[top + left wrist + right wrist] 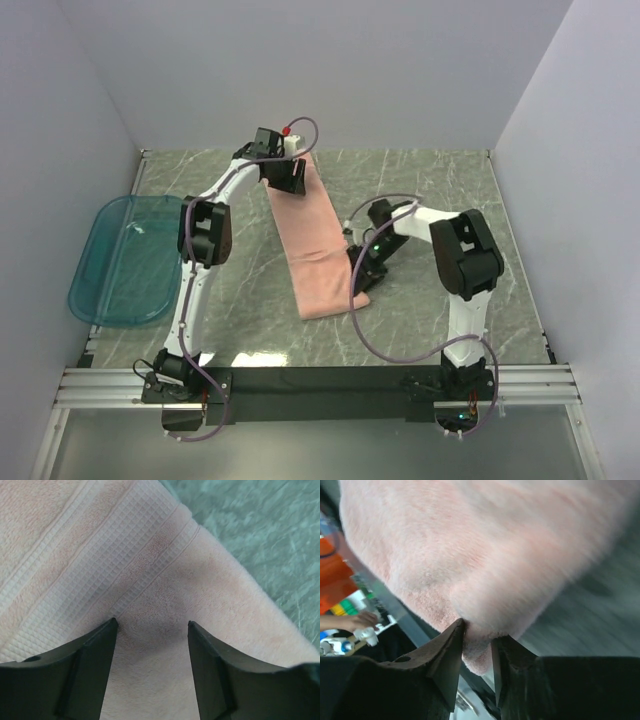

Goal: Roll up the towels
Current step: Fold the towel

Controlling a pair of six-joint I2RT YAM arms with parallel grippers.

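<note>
Although both arms were at the towel, no roll had yet been started. It lay as a long narrow strip on the table, running from the far middle toward the near edge, and was flat along nearly all its length. Its narrowness suggested a lengthwise fold, though the layers could not be made out.

The left gripper sat over the far end of the strip. In its wrist view the jaws stood wide apart, with the towel's woven waffle band and a corner of plush beneath them and nothing caught between the fingers. Whether the tips touched the cloth could not be told.

The right gripper was at the strip's right-hand edge, close to its near end. Its wrist view showed the two fingers nearly together with a fold of pink pile pinched between them. The cloth bulged above the pinch, so that arm had hold of the edge.

The teal tray lay well apart to the left.

By my judgement the task was in its early part. The towel was laid out and gripped, perhaps ready for the near end to be turned over, but all of the rolling, end to end, was left to do.
</note>
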